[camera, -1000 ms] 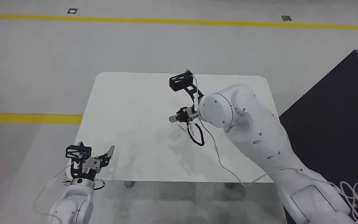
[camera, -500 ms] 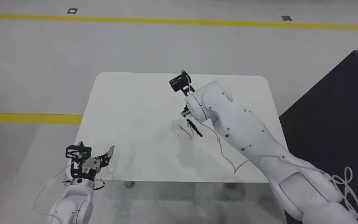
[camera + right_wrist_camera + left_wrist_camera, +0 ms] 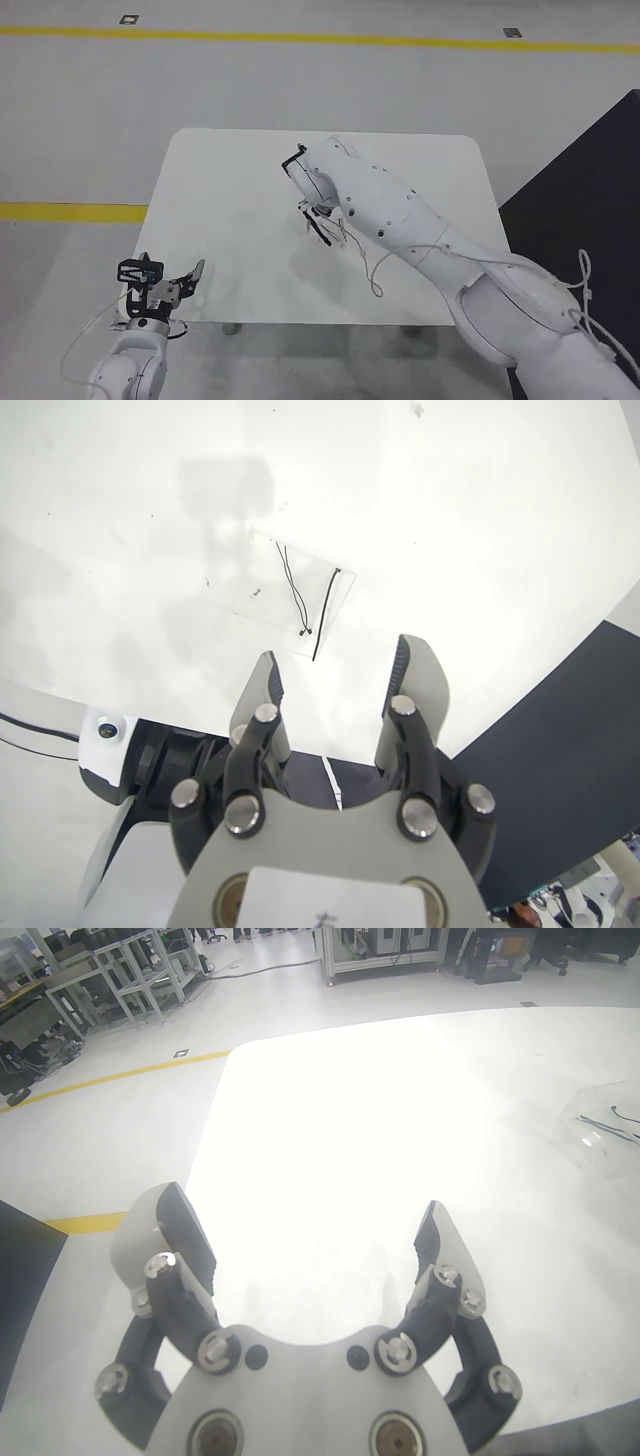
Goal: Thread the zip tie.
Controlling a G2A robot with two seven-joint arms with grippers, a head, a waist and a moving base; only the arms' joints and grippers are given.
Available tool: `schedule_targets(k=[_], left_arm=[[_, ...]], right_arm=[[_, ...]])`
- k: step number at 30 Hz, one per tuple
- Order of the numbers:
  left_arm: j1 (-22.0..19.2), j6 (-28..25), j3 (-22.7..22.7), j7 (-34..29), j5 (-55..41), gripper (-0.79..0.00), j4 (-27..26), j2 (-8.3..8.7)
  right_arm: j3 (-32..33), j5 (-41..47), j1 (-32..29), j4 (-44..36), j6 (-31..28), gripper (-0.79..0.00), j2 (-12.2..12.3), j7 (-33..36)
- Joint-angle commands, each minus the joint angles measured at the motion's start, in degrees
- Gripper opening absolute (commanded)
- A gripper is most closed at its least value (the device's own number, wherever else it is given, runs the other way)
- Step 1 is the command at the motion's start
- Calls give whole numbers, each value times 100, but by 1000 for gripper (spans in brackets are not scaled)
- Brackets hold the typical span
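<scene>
Several thin black zip ties [image 3: 326,610] lie on a clear plastic sheet [image 3: 260,600] near the middle of the white table [image 3: 220,200]. In the top view one zip tie [image 3: 320,226] peeks out beside the right arm [image 3: 380,205]. My right gripper [image 3: 337,655] hangs open above the table, a short way from the sheet, with nothing between its fingers. At the table's near left corner my left gripper [image 3: 302,1203] stands open and empty, also seen from above [image 3: 190,272]. From there the sheet [image 3: 600,1128] lies far off.
The right arm's forearm stretches over the table's middle and right half. A dark panel [image 3: 590,190] stands to the right of the table. Yellow floor lines [image 3: 70,212] run past the table.
The right arm has swung left and turned over the zip ties, its wrist now nearer the table's middle. The left arm has kept still.
</scene>
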Motion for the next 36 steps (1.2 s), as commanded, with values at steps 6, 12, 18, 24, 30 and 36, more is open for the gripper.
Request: schedule_targets(k=[6,12,18,24,30,36], left_arm=[[0,0,0,0,0,0,0,0],[0,0,0,0,0,0,0,0],[0,0,0,0,0,0,0,0],[0,0,0,0,0,0,0,0],[0,0,0,0,0,0,0,0],[0,0,0,0,0,0,0,0]], right_arm=[[-264,129,28,936,-173,-425,-396,-120],[-337,331,46,1702,-491,-431,-708,-316],[-278,586,83,2478,-831,-431,-952,-604],[-269,682,116,2983,-1089,-437,-1165,-771],[-279,707,97,3321,-1172,-449,-1369,-916],[-225,781,133,3565,-1272,-456,-1519,-1128]])
